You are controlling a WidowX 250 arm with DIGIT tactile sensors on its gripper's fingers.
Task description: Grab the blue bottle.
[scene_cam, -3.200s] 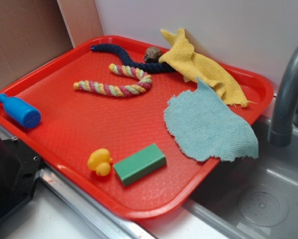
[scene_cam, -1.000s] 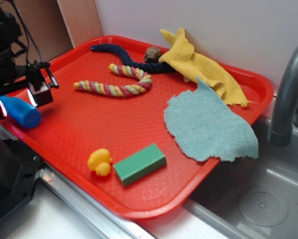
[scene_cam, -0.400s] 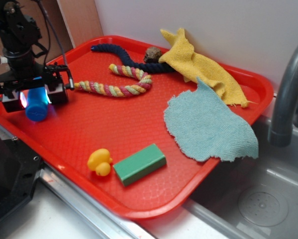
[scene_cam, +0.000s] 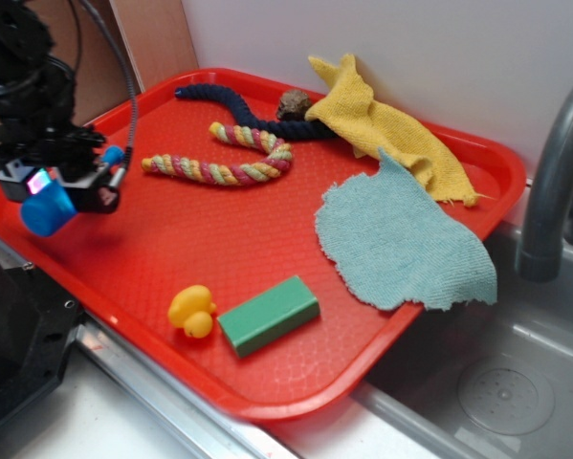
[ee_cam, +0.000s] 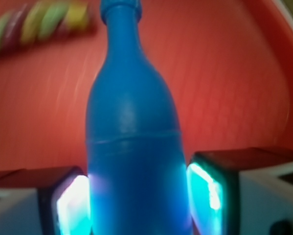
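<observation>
Blue bottle (ee_cam: 134, 142) sits clamped between the end effector (scene_cam: 64, 189) pads, seemingly lifted above the red tray's (scene_cam: 171, 249) left edge; the grab looks done.

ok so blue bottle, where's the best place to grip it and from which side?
Grip the wide cylindrical body, not the narrow neck. The blue bottle has straight, parallel side walls there, so the fingers can press flat on opposite sides, coming down from above, square to its axis. The gripper sits that way now, shut across the lower body, cap pointing away.
</observation>
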